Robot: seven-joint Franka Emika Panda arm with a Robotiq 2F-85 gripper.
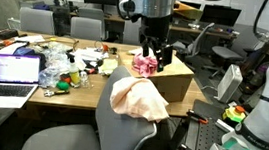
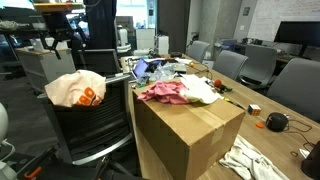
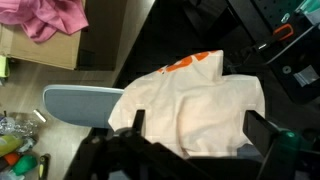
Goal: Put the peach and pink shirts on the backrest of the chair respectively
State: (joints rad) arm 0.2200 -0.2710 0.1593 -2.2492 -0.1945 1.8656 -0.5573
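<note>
Open laptop [image 1: 14,69] on cluttered table [image 1: 72,96]; cardboard box [image 2: 190,135] nearby.

From the wrist view, the peach cotton shirt [image 3: 195,95] draped over the grey padded office chair [image 3: 75,105] blocks the centre, so there is no way straight down. At ten o'clock sits the brown cardboard box [image 3: 35,55], topped by the crumpled pink shirt [image 3: 45,18]. Black machinery with cables [image 3: 270,40] crowds two o'clock. In an exterior view the box [image 2: 190,130] stands just beside the chair, barely a slot between, with open air above it. The cluttered wooden table [image 1: 72,99] bars nine o'clock.
</note>
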